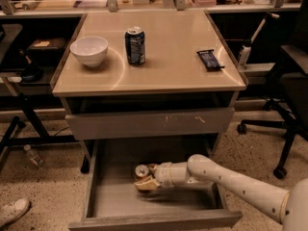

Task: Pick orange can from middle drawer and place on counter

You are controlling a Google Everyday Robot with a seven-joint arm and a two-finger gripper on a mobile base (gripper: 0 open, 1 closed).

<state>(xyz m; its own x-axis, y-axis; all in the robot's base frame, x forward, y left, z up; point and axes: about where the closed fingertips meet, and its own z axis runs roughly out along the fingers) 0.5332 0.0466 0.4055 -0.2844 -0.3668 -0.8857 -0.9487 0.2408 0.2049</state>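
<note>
Gripper [146,178] sits low in the middle drawer [98,196]. The orange can [140,170] touches it at 10 o'clock, apparently upright. Grip state: cannot tell.

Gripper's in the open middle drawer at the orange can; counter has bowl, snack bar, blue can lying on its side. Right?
No: the camera view shows the blue can standing upright on the counter, not on its side. The rest holds: gripper in the open middle drawer at the orange can, bowl and snack bar on the counter.
</note>
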